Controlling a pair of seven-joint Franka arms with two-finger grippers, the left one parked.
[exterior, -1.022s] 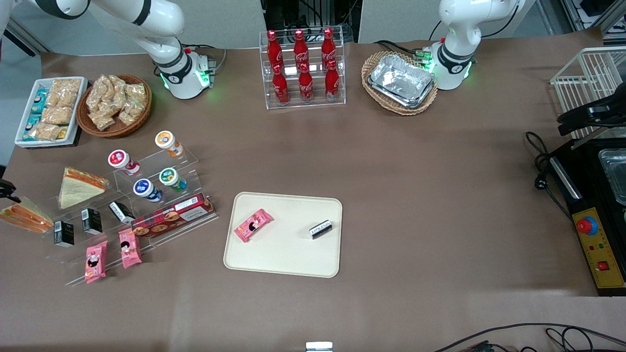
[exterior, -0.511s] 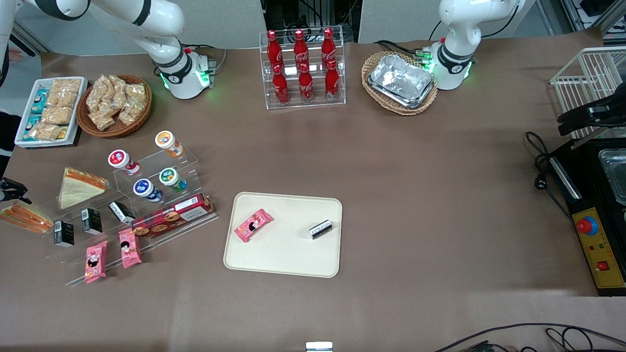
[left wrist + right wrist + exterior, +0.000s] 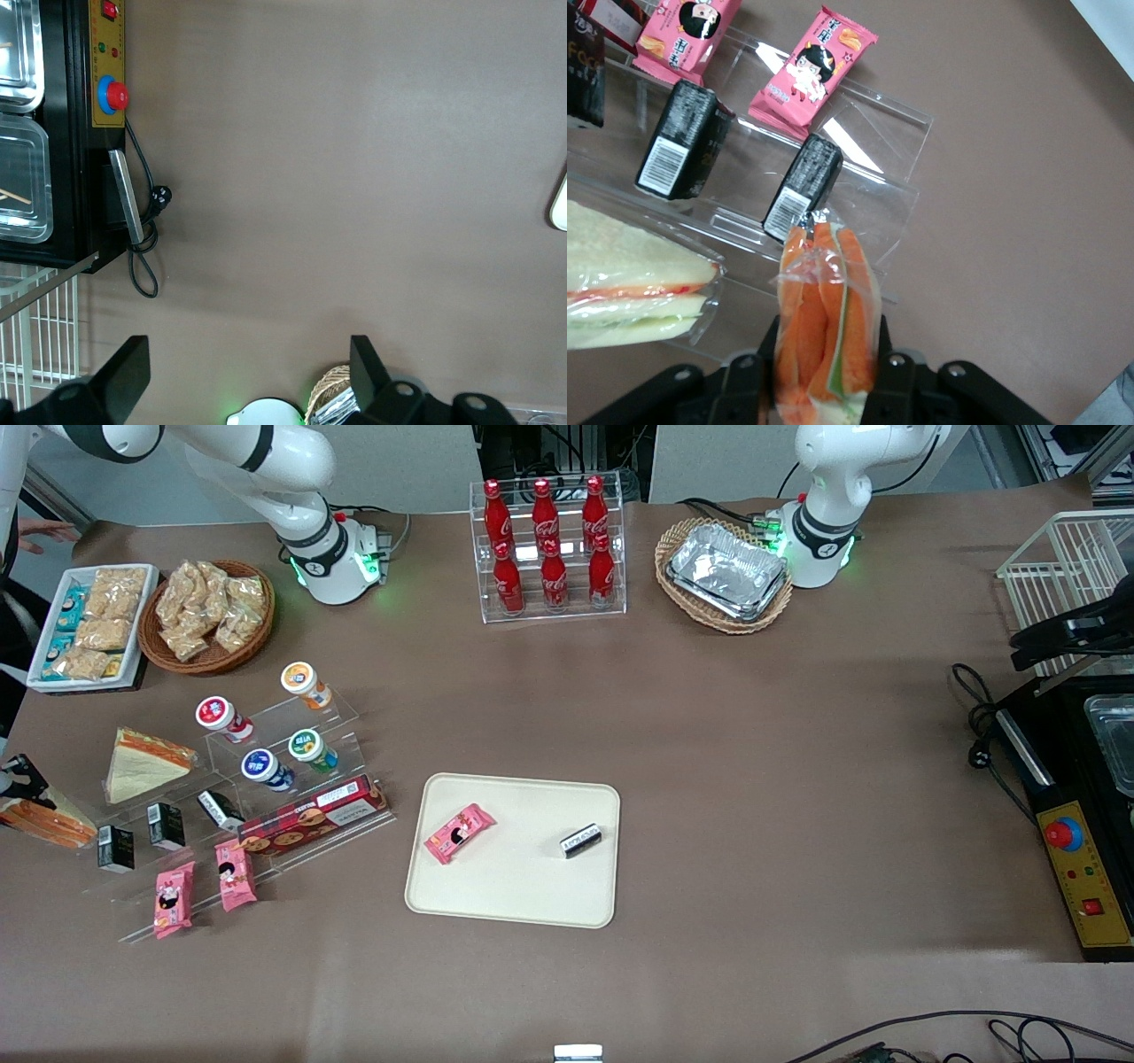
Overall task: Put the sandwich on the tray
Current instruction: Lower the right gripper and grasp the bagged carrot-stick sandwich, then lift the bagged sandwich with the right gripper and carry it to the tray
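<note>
Right arm's gripper (image 3: pixel 824 372) w/ fingers (image 3: pixel 744 376) closed on the wrapped sandwich (image 3: pixel 827 328), orange and pale layers showing, held just above the clear acrylic display stand (image 3: pixel 868 177) at the working arm's end of the tabletop (image 3: pixel 753 735). Cream tray (image 3: pixel 514 886) lies well apart, approx. 3 o'clock from the sandwich in front view, carrying a pink snack packet (image 3: pixel 458 833) and a small black box (image 3: pixel 581 840).

A brown table (image 3: pixel 753 735) carried everything, and near its middle lay the tray (image 3: pixel 514 886), flat on the surface. Farther from the front camera stood a clear rack of red bottles (image 3: pixel 549 549) and a wicker basket of foil trays (image 3: pixel 724 576), while toward the working arm's end sat a basket of snack bags (image 3: pixel 208 615), a small white tray of packets (image 3: pixel 89 624) and a stepped clear display stand (image 3: pixel 221 815). The gripper (image 3: pixel 22 779) hung over that same end of the table, closed on the sandwich (image 3: pixel 827 328).
</note>
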